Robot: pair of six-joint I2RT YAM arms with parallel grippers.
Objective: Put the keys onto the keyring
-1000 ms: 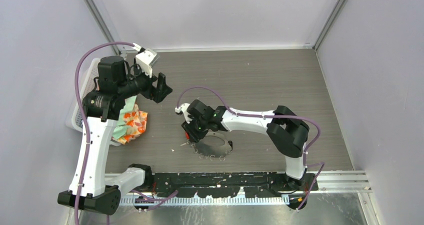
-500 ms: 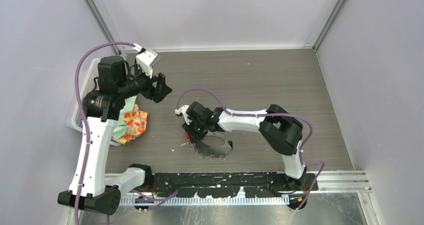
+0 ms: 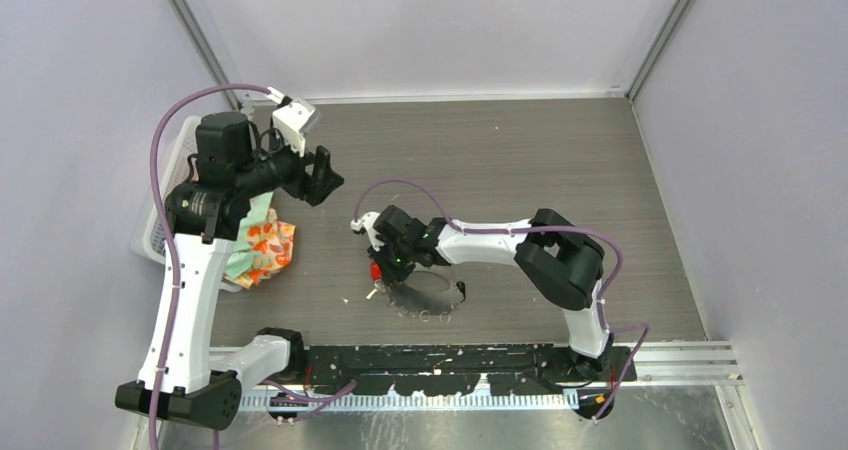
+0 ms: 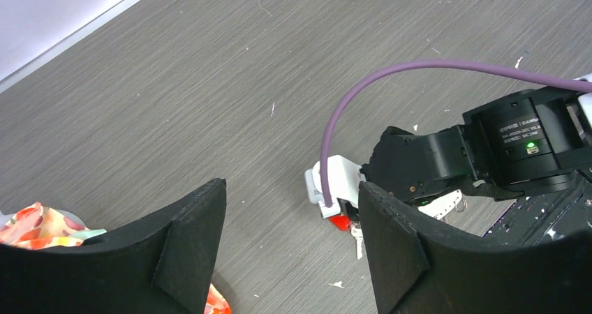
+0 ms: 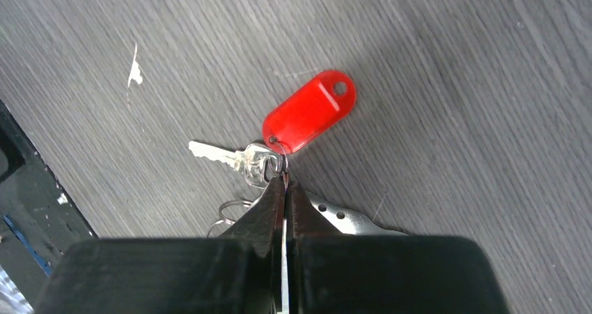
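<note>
1. Right gripper: fingers pressed together at the small link of the red-tagged key, which lies on the table just beside the keyring, probably to lift it for threading.
2. Left gripper: spread, empty, parked clear.

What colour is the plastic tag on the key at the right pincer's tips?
The tag is bright red; the right wrist view shows it best.
</note>
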